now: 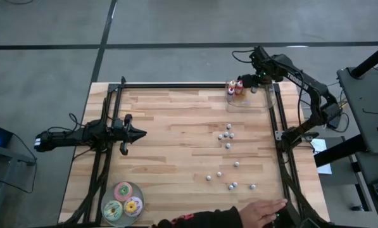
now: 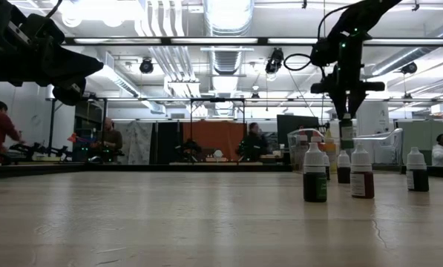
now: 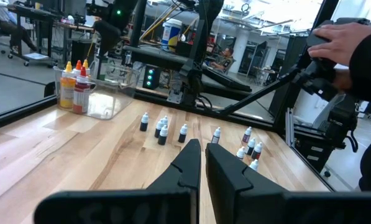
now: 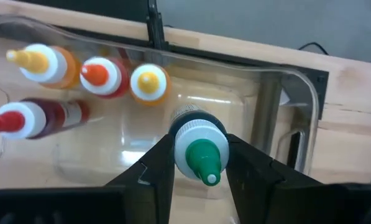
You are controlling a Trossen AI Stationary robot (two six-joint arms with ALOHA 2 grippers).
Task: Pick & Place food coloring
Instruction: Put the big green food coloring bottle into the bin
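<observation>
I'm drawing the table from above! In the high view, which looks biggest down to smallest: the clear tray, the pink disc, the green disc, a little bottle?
1. clear tray
2. pink disc and green disc: they look alike
3. little bottle

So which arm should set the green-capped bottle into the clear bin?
Right. Its pincer already grips the green-capped bottle over the clear plastic bin; the left pincer sits shut, far across the wooden table.

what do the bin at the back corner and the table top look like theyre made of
The clear rectangular bin looks like glossy transparent plastic: the wood and bottles show through its walls and its rim catches highlights. The pale plank table top looks like butcher-block wood with a smooth, low-sheen finish, with visible grain and joined strips.
</observation>
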